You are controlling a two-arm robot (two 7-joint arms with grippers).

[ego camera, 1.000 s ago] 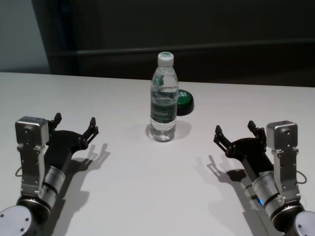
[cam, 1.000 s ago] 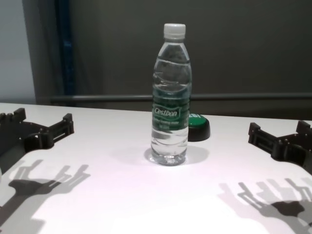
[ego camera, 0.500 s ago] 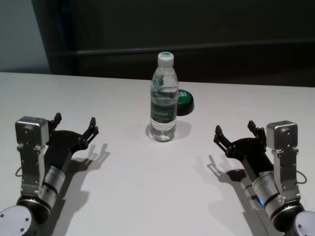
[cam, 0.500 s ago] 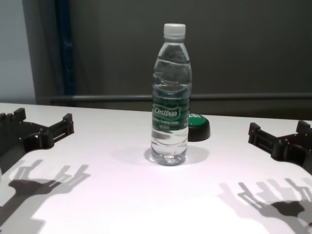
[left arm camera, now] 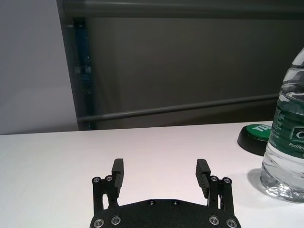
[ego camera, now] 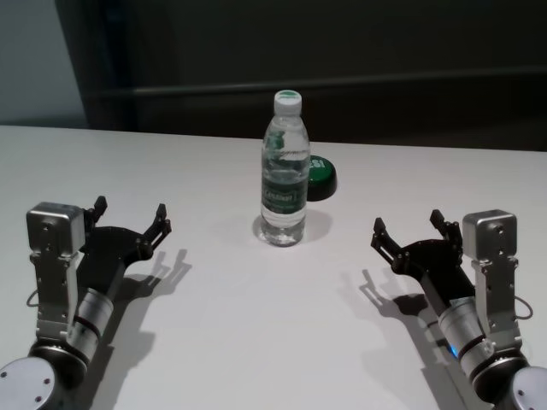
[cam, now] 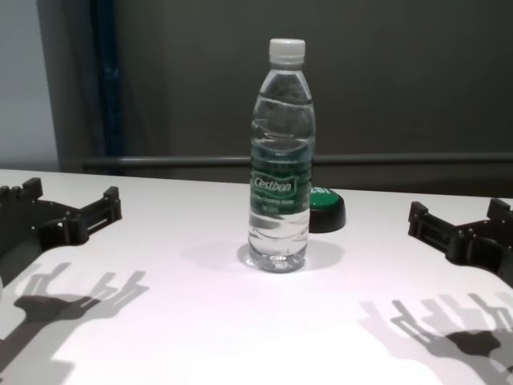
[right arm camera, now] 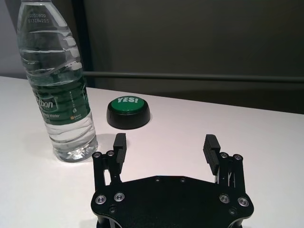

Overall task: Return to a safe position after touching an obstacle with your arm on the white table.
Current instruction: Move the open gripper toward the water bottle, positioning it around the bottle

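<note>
Head view showed the water bottle (ego camera: 284,171) standing upright near the middle of the white worktop (ego camera: 256,325), white cap on, dark green label around its waist. Green-topped black button (ego camera: 321,176) sat just behind and to the robot's right of the bottle, close but apart as far as the right wrist view showed. Left gripper (ego camera: 131,220) hovered low over the worktop on the left side, fingers spread wide, nothing between them, well apart from the bottle. Right gripper (ego camera: 408,229) mirrored it on the right side, fingers also spread wide and empty, well apart from the bottle and button. Both grippers pointed forward toward the far edge. Left wrist view had the bottle (left arm camera: 287,137) off to one side of the spread gripper (left arm camera: 161,171); right wrist view had the bottle (right arm camera: 59,85) and button (right arm camera: 128,112) ahead of its spread gripper (right arm camera: 165,146). Gripper shadows fell on the worktop beneath each arm.
</note>
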